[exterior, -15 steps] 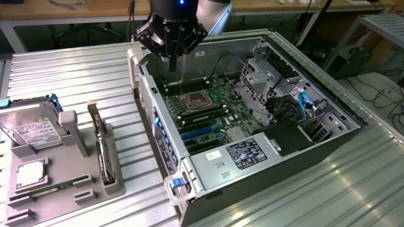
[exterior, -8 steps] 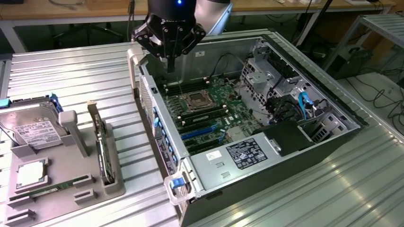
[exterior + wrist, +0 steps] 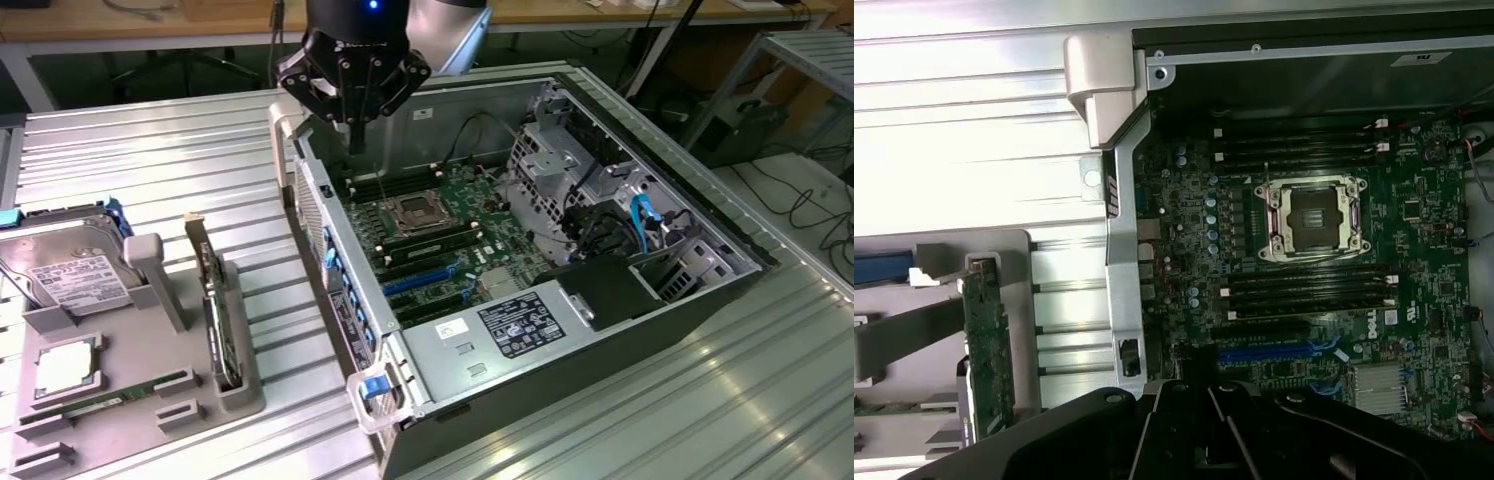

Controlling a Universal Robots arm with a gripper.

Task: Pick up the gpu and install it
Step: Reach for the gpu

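The gpu [image 3: 214, 300] stands on edge in a slot of the grey holder [image 3: 147, 290] at the exterior view's left, silver bracket end pointing away. In the wrist view the gpu [image 3: 986, 345] shows its greenish board face beside the case wall. My gripper [image 3: 356, 135] hangs above the open computer case [image 3: 534, 400], over the motherboard's [image 3: 441, 225] far end near the CPU socket [image 3: 414, 212]. Its fingers are shut with nothing between them. It is well apart from the gpu. Blue expansion slots [image 3: 427, 282] lie bare on the motherboard [image 3: 1414, 250].
The grey holder also carries a silver hard drive [image 3: 67, 275], a processor chip [image 3: 60, 365] and a green memory stick [image 3: 114, 402]. The case has tall metal walls, a drive cage [image 3: 574, 160], cables [image 3: 641, 225] and a black shroud [image 3: 607, 290]. Ribbed metal tabletop [image 3: 174, 150] lies around.
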